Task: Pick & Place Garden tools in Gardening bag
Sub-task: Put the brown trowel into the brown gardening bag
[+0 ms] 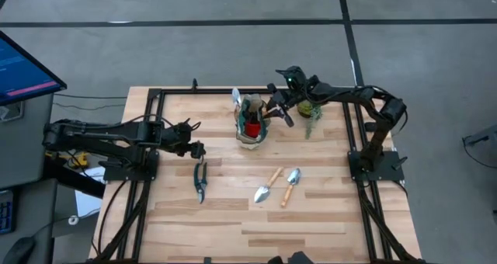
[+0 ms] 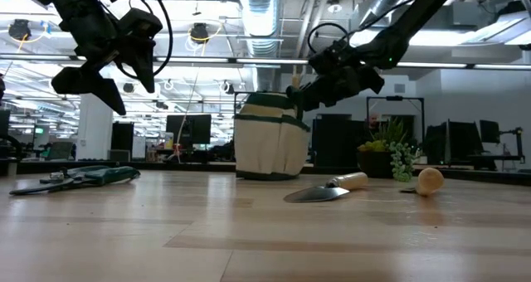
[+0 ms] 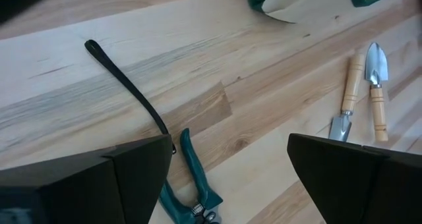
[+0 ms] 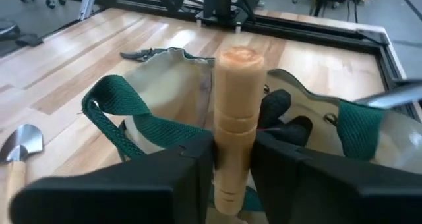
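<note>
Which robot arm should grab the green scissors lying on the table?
Left. Its open gripper hovers right above the shears. The right gripper is busy, shut on a wooden handle over the bag.

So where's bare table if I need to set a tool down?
Free: the near strip in front of the two trowels, and the middle between shears and trowels. Crowded: the far side, where the bag, plant and right gripper bunch together.
</note>
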You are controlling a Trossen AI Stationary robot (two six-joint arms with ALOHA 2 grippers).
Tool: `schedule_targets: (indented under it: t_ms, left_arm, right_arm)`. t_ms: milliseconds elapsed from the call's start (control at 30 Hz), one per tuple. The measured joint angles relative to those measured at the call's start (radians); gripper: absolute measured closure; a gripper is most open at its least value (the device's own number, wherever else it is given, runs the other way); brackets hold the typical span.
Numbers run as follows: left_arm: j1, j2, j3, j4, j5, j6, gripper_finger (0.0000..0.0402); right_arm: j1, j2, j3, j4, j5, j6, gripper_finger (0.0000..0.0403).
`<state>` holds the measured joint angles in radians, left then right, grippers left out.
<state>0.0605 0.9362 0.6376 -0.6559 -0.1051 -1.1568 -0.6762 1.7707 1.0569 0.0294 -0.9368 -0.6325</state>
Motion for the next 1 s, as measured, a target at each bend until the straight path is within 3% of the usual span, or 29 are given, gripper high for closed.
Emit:
schedule_targets:
  t_ms: [133, 400, 567, 733, 867, 1000]
  left_arm:
    - [0.0, 0.0, 0.0, 0.001, -0.003, 0.0, 0.0108]
    - [0.0, 0.0, 0.0, 0.005, -0.02, 0.0, 0.0108]
    - [0.0, 0.0, 0.0, 0.008, -0.021, 0.005, 0.0108]
    - [0.0, 0.0, 0.0, 0.01, -0.021, 0.005, 0.0108]
    - [0.0, 0.0, 0.0, 0.011, -0.039, 0.006, 0.0108]
    - [0.0, 0.0, 0.0, 0.014, -0.064, 0.013, 0.0108]
  right_arm:
    - [0.001, -0.045, 0.0, -0.044, 0.045, 0.021, 0.0267]
    - [0.001, -0.215, 0.0, -0.164, 0.279, 0.034, 0.0148]
    - [-0.003, -0.314, 0.0, -0.237, 0.375, 0.148, 0.0139]
    - [-0.012, -0.405, 0.001, -0.364, 0.531, 0.409, 0.0142]
    - [0.016, -0.444, 0.0, -0.633, 0.673, 0.67, 0.0143]
    - [0.122, -0.45, -0.001, -0.958, 0.799, 0.947, 0.0143]
